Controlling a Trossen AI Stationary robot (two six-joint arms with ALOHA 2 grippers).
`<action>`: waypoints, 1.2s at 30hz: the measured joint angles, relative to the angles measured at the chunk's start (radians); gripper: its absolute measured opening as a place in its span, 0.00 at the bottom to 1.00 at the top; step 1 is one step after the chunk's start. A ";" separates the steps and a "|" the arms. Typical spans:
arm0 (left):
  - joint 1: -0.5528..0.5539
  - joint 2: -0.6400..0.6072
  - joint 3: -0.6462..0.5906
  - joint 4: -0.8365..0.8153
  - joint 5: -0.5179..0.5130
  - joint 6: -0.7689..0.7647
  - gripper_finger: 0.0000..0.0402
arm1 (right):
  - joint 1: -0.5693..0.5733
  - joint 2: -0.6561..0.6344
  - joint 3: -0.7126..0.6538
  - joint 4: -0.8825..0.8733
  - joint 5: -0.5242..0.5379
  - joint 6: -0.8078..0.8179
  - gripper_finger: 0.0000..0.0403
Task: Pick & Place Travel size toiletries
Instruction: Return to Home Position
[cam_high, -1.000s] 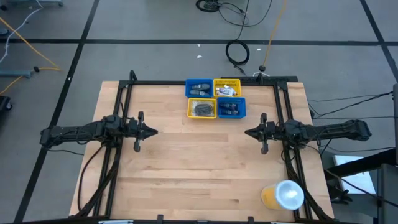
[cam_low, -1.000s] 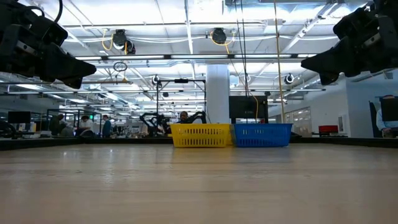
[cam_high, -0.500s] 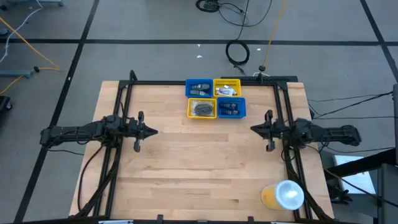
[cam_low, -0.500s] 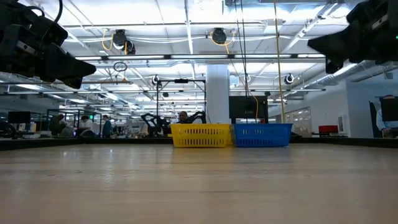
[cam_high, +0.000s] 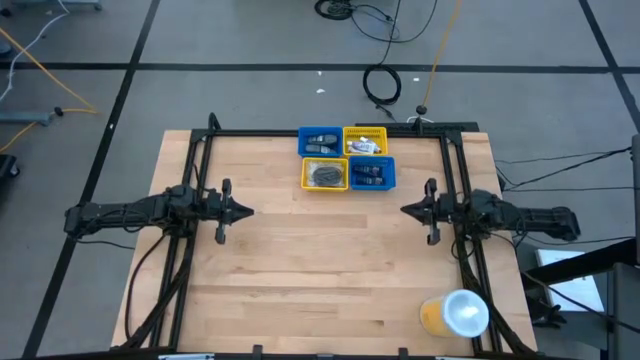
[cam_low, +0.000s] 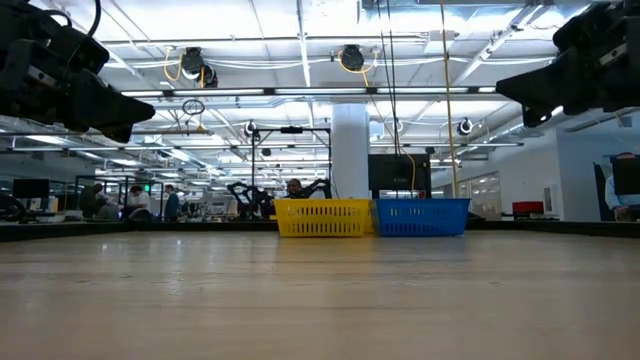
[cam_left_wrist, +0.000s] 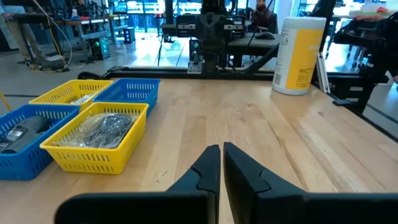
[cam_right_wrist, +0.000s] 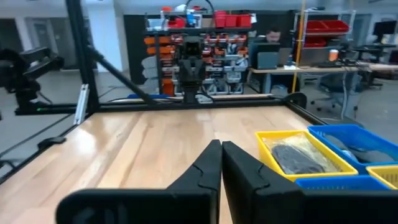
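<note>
We see the travel size toiletries sorted into four small square plastic bins clustered at the 12 o'clock edge of the light wooden table (cam_high: 320, 270). Dark grey wrapped discs (cam_high: 325, 175) fill the near yellow bin (cam_high: 304, 176), and dark blue tubes (cam_high: 368, 174) lie in the near blue bin (cam_high: 372, 188) touching it on the 3 o'clock side. Behind these, a white mini tube (cam_high: 362, 148) sits in the far yellow bin (cam_high: 365, 129), and dark oval pieces (cam_high: 320, 144) sit in the far blue bin (cam_high: 320, 129).

From above, the items are too small for us to make out details. From table height, only two bin walls show and the contents are hidden. The right wrist view cuts off the bins at its edge.

The left gripper (cam_high: 245, 211) hangs above the table at 9 o'clock and the right gripper (cam_high: 405, 211) at 3 o'clock. Both are well apart from the bins, and each has its jaws pressed together on nothing.

A big white canister with a yellow label (cam_high: 455, 314) stands at the 5 o'clock corner.
</note>
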 joint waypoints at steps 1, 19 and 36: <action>0.000 0.000 0.000 0.001 0.000 0.000 0.03 | -0.007 0.000 0.000 -0.001 0.000 0.009 0.01; 0.000 0.000 0.000 0.001 -0.004 -0.001 0.07 | -0.026 0.002 0.000 0.021 -0.021 -0.003 0.01; 0.000 0.000 0.000 0.001 -0.005 0.000 0.01 | -0.026 0.013 0.000 0.067 -0.020 -0.007 0.01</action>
